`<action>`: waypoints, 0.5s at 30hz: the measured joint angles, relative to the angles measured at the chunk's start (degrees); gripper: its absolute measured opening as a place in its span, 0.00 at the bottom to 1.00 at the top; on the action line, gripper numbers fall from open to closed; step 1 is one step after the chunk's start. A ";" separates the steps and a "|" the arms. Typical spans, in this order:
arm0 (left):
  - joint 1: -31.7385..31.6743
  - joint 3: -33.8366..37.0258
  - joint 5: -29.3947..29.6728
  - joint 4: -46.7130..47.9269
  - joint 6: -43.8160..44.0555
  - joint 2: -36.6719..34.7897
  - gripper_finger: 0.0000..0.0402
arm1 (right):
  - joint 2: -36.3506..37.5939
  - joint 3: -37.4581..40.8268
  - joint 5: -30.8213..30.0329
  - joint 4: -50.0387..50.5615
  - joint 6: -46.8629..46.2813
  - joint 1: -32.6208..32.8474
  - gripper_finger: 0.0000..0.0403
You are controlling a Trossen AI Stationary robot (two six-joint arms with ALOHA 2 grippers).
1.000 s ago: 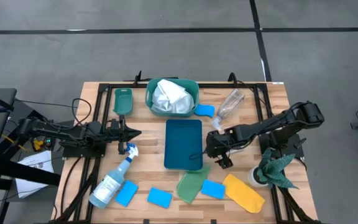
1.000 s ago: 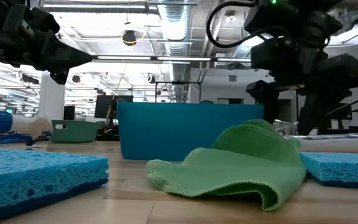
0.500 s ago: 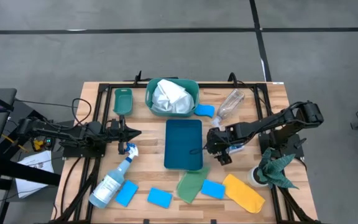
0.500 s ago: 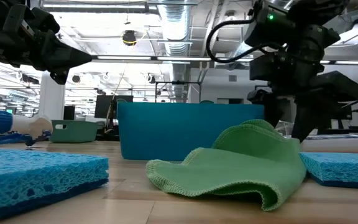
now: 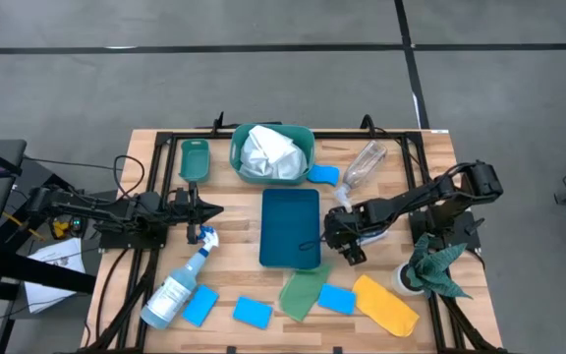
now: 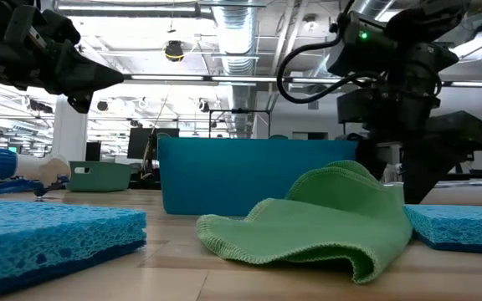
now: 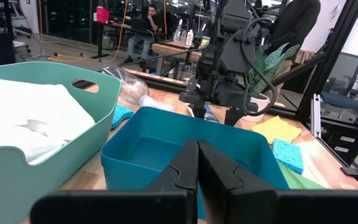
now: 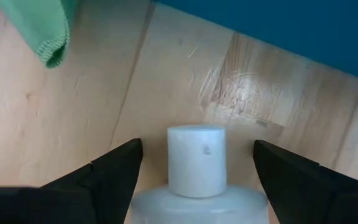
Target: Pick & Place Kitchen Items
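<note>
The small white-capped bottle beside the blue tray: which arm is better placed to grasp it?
The right. The right gripper already straddles the small white-capped bottle, fingers open on both sides. The left gripper waits shut, across the blue tray.

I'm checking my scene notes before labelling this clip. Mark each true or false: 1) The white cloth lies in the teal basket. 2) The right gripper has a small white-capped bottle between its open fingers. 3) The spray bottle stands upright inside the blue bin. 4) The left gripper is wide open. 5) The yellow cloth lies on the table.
1) True: the white cloth fills the teal basket.
2) True: the right gripper straddles the small bottle, not yet clamped.
3) False: the spray bottle lies on the table; the blue bin is empty.
4) False: the left gripper is shut.
5) True: yellow cloth.
</note>
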State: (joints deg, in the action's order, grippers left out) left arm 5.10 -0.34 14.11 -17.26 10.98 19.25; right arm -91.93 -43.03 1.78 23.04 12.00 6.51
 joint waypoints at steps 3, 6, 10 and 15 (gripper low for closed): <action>-0.02 0.00 -0.01 0.00 0.02 -0.02 0.00 | 0.34 0.04 -0.05 0.65 -0.01 -0.84 0.70; -0.01 0.00 0.00 0.00 0.00 -0.02 0.00 | 0.40 0.05 -0.11 1.43 -0.27 -1.15 0.65; 0.00 0.00 0.00 0.00 0.02 -0.02 0.00 | 0.49 0.02 -0.09 2.48 -0.97 -1.13 0.55; -0.02 0.00 0.00 0.00 0.00 -0.02 0.00 | 0.51 0.00 0.62 3.18 -3.52 -1.19 0.35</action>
State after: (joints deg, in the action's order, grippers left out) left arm 5.08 -0.34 14.11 -17.25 10.98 19.22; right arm -91.42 -43.03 2.40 26.22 8.48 5.32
